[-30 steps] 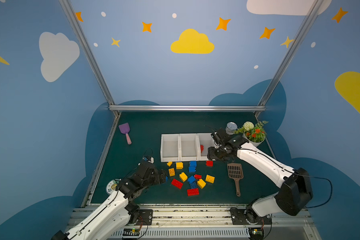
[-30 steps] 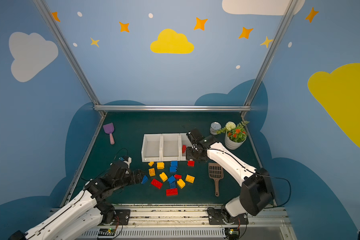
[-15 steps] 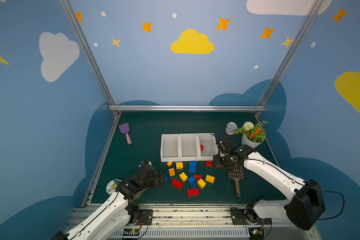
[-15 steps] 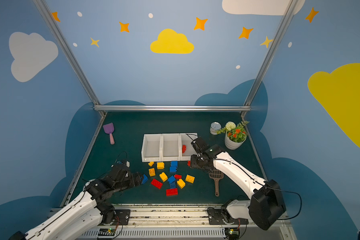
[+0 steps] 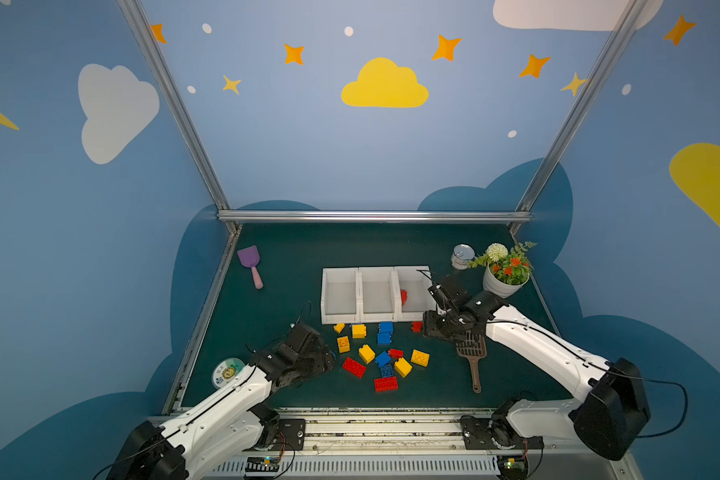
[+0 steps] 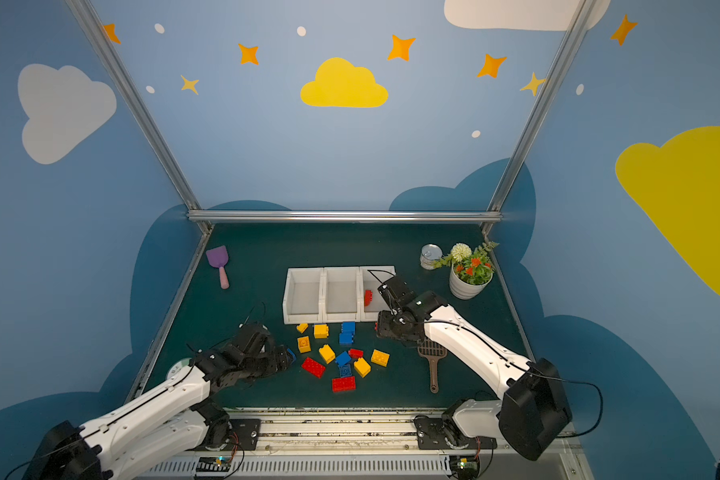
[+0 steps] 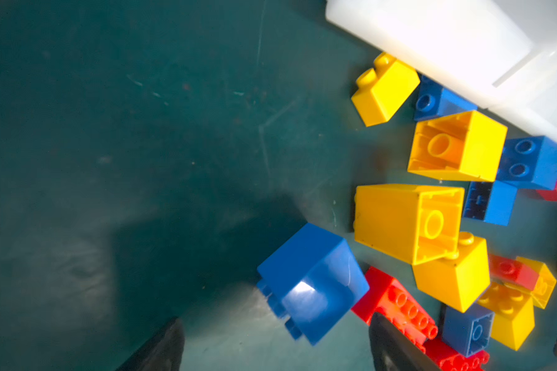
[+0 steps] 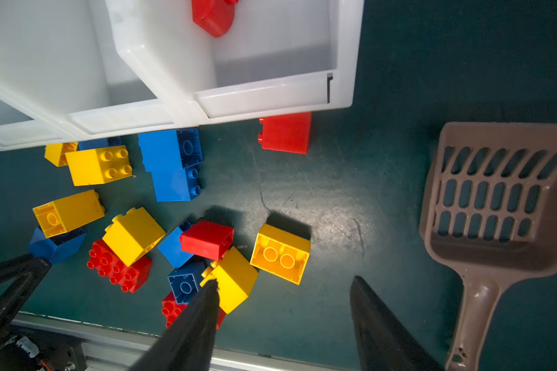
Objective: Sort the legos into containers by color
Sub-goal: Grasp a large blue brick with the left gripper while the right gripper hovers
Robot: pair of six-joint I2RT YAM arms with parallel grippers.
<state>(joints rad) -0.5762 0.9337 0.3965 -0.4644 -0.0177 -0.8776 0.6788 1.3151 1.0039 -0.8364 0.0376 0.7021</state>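
Legos (image 5: 381,357) loose on the mat (image 5: 292,299) just in front of the containers (image 5: 341,318), yellow, blue and red mixed; a single red brick (image 5: 403,296) inside, in the containers' right-end bin (image 5: 412,269), with the other two bins bare

Step in hand, by the look of it: picking up the blue brick (image 7: 312,282), tipped on its side in front of the containers and off toward their left end. Left gripper (image 7: 274,318) low over it, spread wide and holding nothing, brick in line with the gap but not yet down between the fingertips (image 7: 389,343)

To do it well: lower far enough to flank the flat blue sides evenly, not the studded face. Square the wrist to the brick's tilt before closing; a corner grip likely to twist out. Keep clear of the long red brick (image 7: 396,300) close beside it, touching or not impossible to tell. Lift straight up, then choose one bare bin for blue

Right gripper (image 8: 283,279) hovering in front of the containers' right end, half apart and empty, near a second red brick (image 8: 285,133) lying against the containers' front wall. Best kept off the pile meanwhile

Brown slotted scoop (image 8: 495,199) on the mat, out past the containers' right end, clear of the work
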